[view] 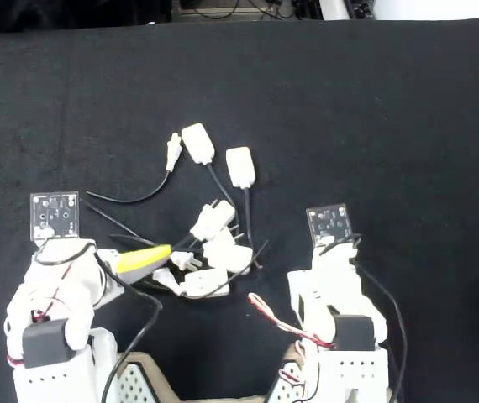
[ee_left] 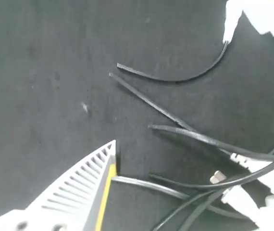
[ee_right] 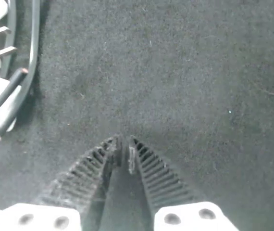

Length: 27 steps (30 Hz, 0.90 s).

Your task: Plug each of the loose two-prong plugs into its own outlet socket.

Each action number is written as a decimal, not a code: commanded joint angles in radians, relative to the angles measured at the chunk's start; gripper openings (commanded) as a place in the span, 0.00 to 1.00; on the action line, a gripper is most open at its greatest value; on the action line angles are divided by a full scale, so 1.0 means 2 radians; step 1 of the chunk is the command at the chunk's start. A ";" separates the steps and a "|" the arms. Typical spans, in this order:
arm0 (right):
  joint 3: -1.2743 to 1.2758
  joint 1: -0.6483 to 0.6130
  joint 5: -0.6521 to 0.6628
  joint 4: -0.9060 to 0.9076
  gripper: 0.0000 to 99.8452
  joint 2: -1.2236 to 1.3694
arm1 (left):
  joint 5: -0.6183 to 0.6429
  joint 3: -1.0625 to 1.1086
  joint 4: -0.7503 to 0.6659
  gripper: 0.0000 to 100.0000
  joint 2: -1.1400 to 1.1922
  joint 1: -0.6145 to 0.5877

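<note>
Black ribbed plastic fingers of the right gripper (ee_right: 123, 147) are clenched, tips all but touching, with nothing between them. It hangs over the bare black cloth table cover (view: 391, 101), just to the side of the tangle. Judgement: parked there to keep out of the other arm's way.

Left gripper (view: 147, 258), yellow-striped, points into the near edge of the heap, just beside a thin black cord (ee_left: 146, 185). Released, not clenched. Nothing seen held. Judgement: placed to single out one plug.

Heap of white two-prong plastic plugs (view: 213, 248) lies between the two arms, with bodies overlapping and black leads crossing. Bare metal prongs (ee_right: 0, 32) stick out sideways. None is seated in a socket. Judgement: crossed leads will likely drag neighbours when one plug is lifted.

Farther out, apart from the heap, lie a white rounded plastic block (view: 197, 143) and a second white block (view: 240, 166). Each is on a black lead running back towards the heap. I take them for the outlet sockets, left flat where either arm can reach. A small white connector (view: 173, 151) sits just beside the first block, on a curved black cord (view: 139, 200); whether the two are joined cannot be told.

Judgement: task at its start.
</note>
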 commanded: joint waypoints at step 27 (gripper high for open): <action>-0.093 -0.006 -0.003 -0.002 0.04 -0.033 | 0.002 -0.060 0.000 0.20 -0.003 0.001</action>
